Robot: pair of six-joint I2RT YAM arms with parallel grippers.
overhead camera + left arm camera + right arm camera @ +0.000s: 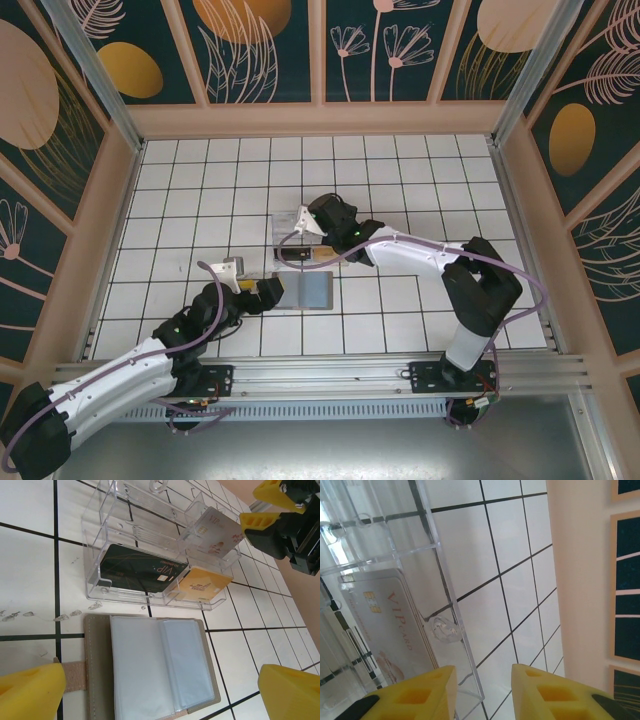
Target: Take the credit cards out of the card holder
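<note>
Top external view showed the white worktop (400,180) with a clear tray (290,222) near its middle. The card holder (150,670) lay open and flat just beside the tray, pockets up, and they looked empty. The credit cards (165,572) sat in the tray, each in its own part: a black card (135,572), a gold card (202,586) and a silver card (385,625). The right gripper (484,672) hung over the tray's silver-card end, jaws a little apart, gripping nothing. The left gripper (160,685) hovered over the card holder beside the tray, jaws spread wide, also gripping nothing.

Cards (140,572) in tray (131,524) behind holder (150,670)
</note>
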